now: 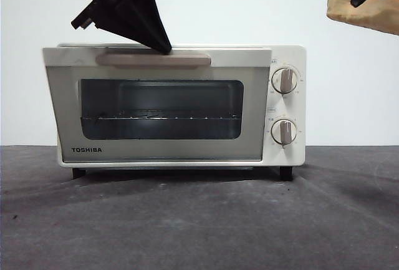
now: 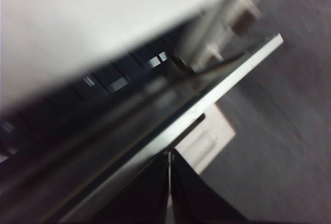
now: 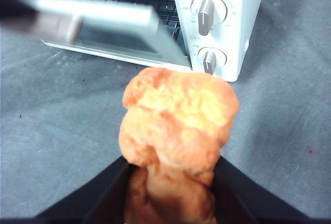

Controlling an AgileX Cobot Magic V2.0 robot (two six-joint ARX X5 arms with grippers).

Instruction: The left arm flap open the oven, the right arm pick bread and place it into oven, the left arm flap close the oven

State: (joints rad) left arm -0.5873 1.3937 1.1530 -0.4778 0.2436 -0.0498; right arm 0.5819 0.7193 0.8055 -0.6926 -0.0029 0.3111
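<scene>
The cream-white oven [image 1: 288,105] stands mid-table, its glass door [image 1: 156,73] tipped a little outward at the top. My left gripper [image 1: 163,48] comes down from the upper left, jaws shut, tip just behind the beige handle [image 1: 153,60]. The left wrist view shows those jaws [image 2: 169,157] pressed together against the door's top edge [image 2: 222,79], the handle [image 2: 209,138] beyond. High at the right, my right gripper [image 1: 356,0] is shut on the golden-orange bread [image 1: 368,9]. From the right wrist, the bread [image 3: 178,115] sits between the jaws, in front of the partly open door [image 3: 103,19].
Two round knobs [image 1: 285,81] sit on the oven's right panel. A wire rack [image 1: 162,118] shows through the window. Dark grey cloth [image 1: 199,220] covers the table in front of the oven, with a plain white wall behind.
</scene>
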